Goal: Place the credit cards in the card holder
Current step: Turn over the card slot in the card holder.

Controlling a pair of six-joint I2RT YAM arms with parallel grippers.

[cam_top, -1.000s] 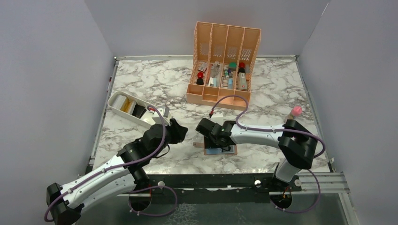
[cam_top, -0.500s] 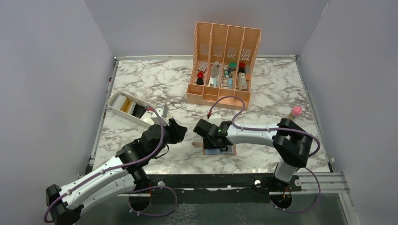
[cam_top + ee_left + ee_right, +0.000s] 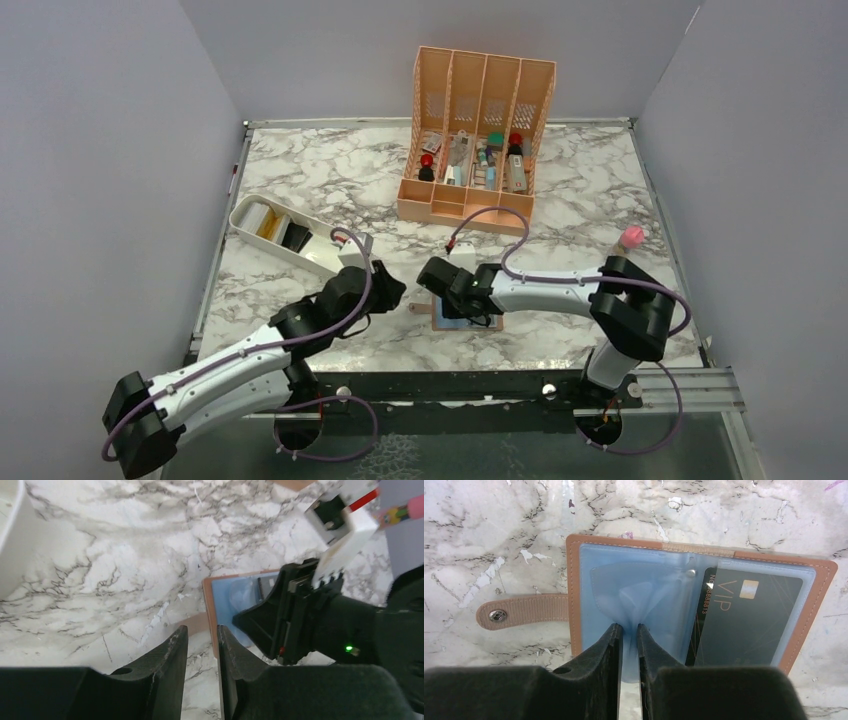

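The card holder [image 3: 574, 575] lies open on the marble, brown outside and light blue inside, with its snap tab [image 3: 519, 611] pointing left. A dark VIP credit card [image 3: 744, 620] sits in its right-hand sleeve. My right gripper [image 3: 628, 626] is shut on a clear blue sleeve of the left half, and the plastic puckers between the fingers. From above, the card holder [image 3: 488, 322] shows under the right gripper [image 3: 455, 303]. My left gripper [image 3: 202, 628] hovers just left of the card holder [image 3: 225, 597], near the tab. Its jaws stand narrowly open with marble and the card holder's brown edge showing between them.
A white oblong tray [image 3: 250, 208] holding small items lies at the left, close behind the left arm. The tall peach organizer [image 3: 480, 100] stands at the back centre. A pink-topped object [image 3: 631, 236] sits at the right edge.
The right jaws have shut on the blue sleeve. The left gripper has moved right, toward the card holder's tab, and its jaws have narrowed.
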